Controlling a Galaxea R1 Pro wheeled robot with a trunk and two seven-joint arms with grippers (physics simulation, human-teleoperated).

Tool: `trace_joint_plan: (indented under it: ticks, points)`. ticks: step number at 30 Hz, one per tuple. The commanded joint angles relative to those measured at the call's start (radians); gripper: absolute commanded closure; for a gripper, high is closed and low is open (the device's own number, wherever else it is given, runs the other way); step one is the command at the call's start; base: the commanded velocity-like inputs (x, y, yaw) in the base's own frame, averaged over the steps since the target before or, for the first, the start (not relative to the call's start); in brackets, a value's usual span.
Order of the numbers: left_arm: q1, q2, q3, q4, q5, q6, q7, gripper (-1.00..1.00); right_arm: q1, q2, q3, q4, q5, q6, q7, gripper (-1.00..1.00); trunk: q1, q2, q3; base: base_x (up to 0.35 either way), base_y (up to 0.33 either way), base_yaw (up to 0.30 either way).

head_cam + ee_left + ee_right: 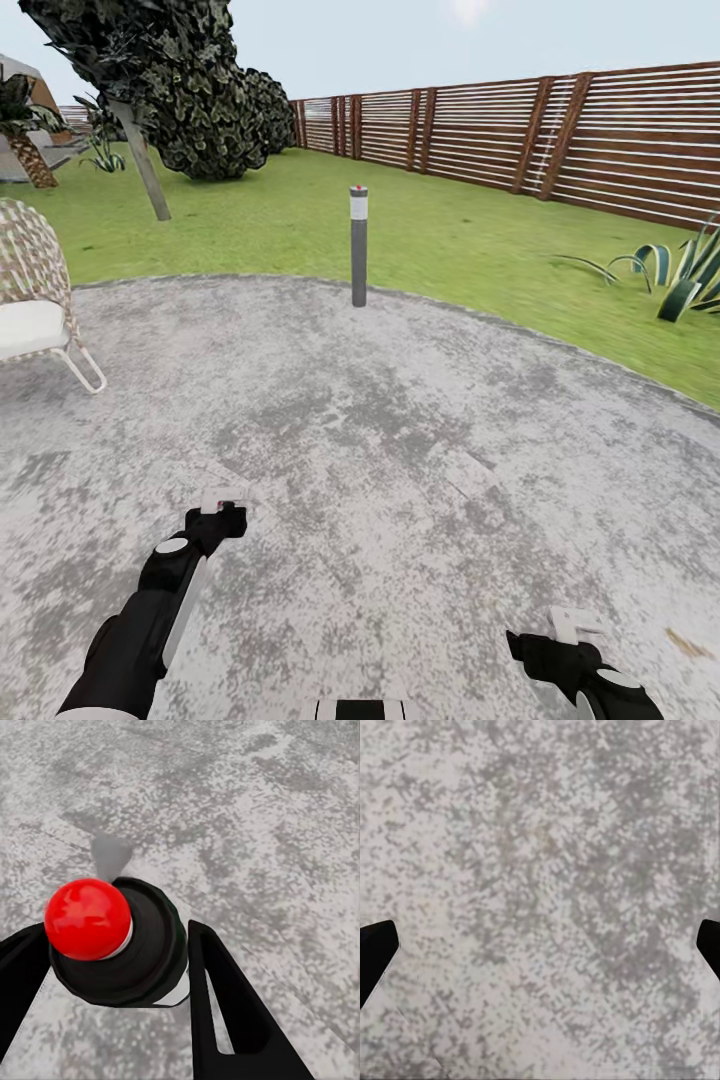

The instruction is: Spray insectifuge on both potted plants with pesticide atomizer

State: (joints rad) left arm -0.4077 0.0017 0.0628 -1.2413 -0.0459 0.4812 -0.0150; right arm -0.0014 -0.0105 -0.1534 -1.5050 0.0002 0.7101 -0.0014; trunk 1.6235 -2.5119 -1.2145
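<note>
The round paved patio (400, 450) lies under both my arms and spreads well ahead of them. I judge I am crossing it, so the arms hang low and tucked in to keep the load steady. Beyond it, far ahead of my grippers, the lawn (450, 240) runs to the slatted fence (600, 140). A wicker chair (35, 300) stands off past my left arm, and a striped spiky plant (690, 275) far beyond my right (potless, so not one to spray). A slim post lamp (358, 250) marks the patio's far edge, straight ahead between the two arms. My right gripper (544, 937) is spread wide over bare paving, with nothing between its fingers. My left gripper (224, 505) is closed around the pesticide atomizer (127, 960), one finger on either side of its dark round body and the red spot (88, 919) facing the wrist, ready to carry.
</note>
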Motion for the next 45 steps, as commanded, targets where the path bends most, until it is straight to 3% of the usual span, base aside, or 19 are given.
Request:
trace_joint_plan:
  ticks: [1, 11, 29, 35, 45]
  points:
    - [0.000, 0.000, 0.000, -0.001, -0.005, 0.005, -0.002, 1.00, 0.000, 0.000, 0.000, -0.001, 0.000, 0.005, 0.000, -1.00, -0.001, 0.000, 0.005, 0.001, 0.000, 0.097]
    - [0.000, 0.000, 0.000, -0.001, -0.005, 0.005, -0.002, 1.00, 0.000, 0.000, 0.000, -0.001, 0.000, 0.005, 0.000, -1.00, -0.005, 0.002, 0.056, 0.000, 0.000, 0.085]
    - [0.000, -0.008, 0.000, 0.000, -0.005, 0.005, -0.002, 1.00, 0.000, 0.000, 0.000, 0.001, 0.000, 0.005, 0.000, -1.00, -0.013, 0.007, 0.127, 0.000, 0.000, 0.003]
    - [0.000, -0.008, 0.000, 0.000, -0.005, 0.005, -0.002, 1.00, 0.000, 0.000, 0.000, 0.001, 0.000, 0.005, 0.000, -1.00, -0.013, 0.007, 0.127, 0.000, 0.000, 0.000]
    - [0.000, -0.008, 0.000, 0.000, -0.005, 0.005, -0.002, 1.00, 0.000, 0.000, 0.000, 0.002, 0.000, 0.005, 0.000, -1.00, -0.018, 0.009, 0.165, 0.000, 0.000, 0.000]
